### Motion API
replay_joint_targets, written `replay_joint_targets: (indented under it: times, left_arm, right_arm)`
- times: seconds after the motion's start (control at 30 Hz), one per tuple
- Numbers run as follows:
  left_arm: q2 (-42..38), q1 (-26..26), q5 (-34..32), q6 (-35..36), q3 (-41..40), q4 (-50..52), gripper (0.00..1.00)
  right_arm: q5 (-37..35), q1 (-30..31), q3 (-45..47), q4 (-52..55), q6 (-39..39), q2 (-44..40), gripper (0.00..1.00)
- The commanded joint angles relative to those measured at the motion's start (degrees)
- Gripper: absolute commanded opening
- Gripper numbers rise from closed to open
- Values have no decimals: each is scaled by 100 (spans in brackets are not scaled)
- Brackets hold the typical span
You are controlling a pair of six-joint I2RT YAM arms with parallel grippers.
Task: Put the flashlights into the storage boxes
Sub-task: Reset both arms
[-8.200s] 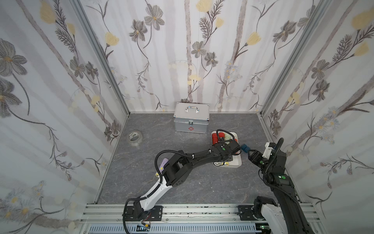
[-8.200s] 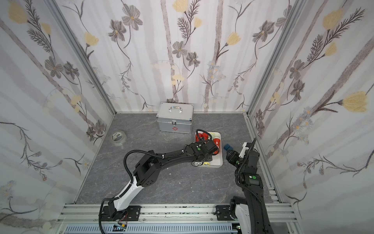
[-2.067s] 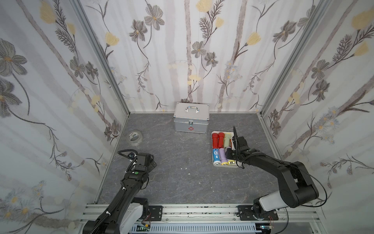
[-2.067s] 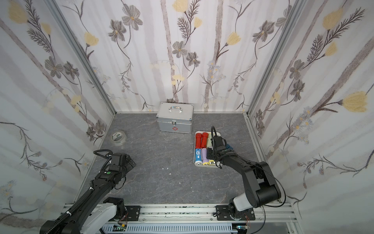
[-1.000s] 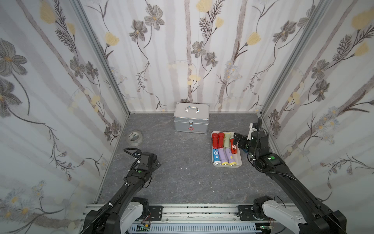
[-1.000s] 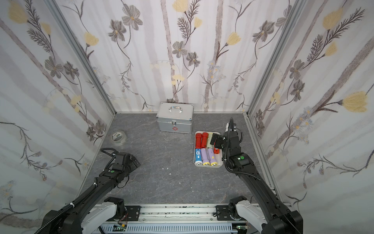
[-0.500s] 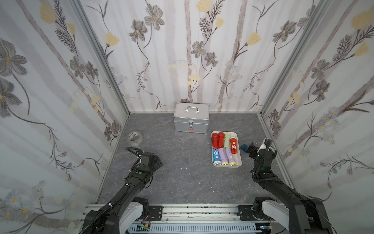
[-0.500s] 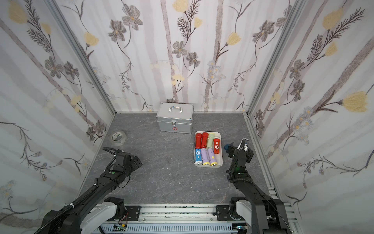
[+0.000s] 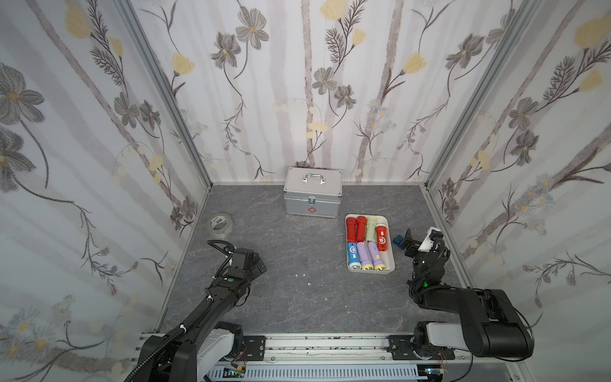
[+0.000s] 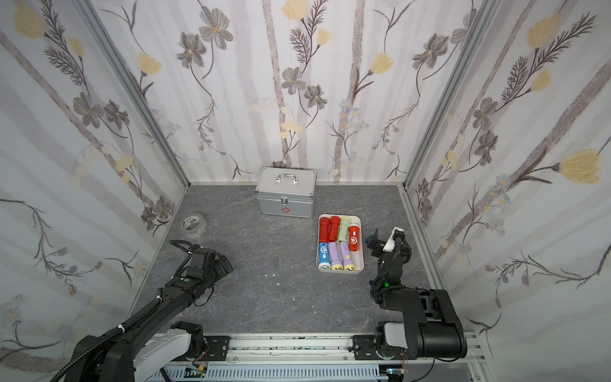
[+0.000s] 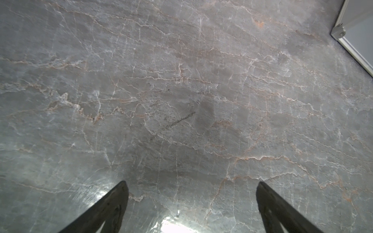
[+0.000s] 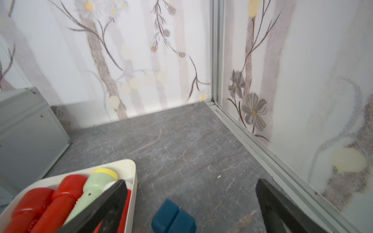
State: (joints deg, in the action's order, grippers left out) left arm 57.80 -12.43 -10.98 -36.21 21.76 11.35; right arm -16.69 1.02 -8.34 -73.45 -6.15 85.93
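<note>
No legible writing. The silver case (image 9: 312,198) bore a red cross, and one red flashlight (image 9: 381,238) a white emblem. The right end effector (image 12: 190,181) stood wide open and empty above the counter (image 9: 297,291). All seven flashlights (image 9: 365,243) lay in the white tray (image 9: 392,254) just to its left. The left end effector (image 11: 191,183) was likewise wide open and empty.

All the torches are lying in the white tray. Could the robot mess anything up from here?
Maybe, in two ways.
1. The open right gripper hangs close beside the shallow white plastic tray. If it swings sideways, a finger might knock the rim and jostle the torches.
2. The small dark blue block lies on the table next to that gripper, so it could get bumped into the tray.
</note>
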Motion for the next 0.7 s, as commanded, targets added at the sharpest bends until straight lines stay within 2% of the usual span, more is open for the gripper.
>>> replay_joint_targets:
  times: [0.0, 0.07, 0.17, 0.23, 0.33, 0.43, 0.53, 0.6, 0.67]
  left_arm:
    - [-16, -35, -212, 364, 83, -194, 100]
    - [-111, -102, -317, 726, 168, -388, 100]
    - [-241, -223, -786, 1055, 780, -278, 100]
    - [-244, -260, -1009, 1718, 1220, -494, 100]
    - [-100, -253, -1297, 3025, 1296, -1530, 100]
    - [180, -206, -1612, 3810, 904, -2819, 100]
    - [539, -10, -1344, 4029, 520, -3613, 100]
    - [722, 110, -1092, 3967, 421, -3590, 100]
    - [842, 202, -513, 4130, 305, -3605, 100]
  right_arm:
    - [59, -5, -63, -551, 114, 39, 100]
    - [96, -3, -213, -263, 104, 53, 100]
    - [114, 13, -198, -351, 128, 69, 100]
    - [124, -4, -188, -272, 132, 27, 100]
    - [133, 0, -210, -262, 122, 38, 100]
    - [134, -2, -194, -277, 123, 42, 100]
    - [131, -4, -196, -282, 123, 44, 100]
    - [137, -5, -195, -283, 123, 44, 100]
    - [133, -2, -196, -281, 121, 51, 100]
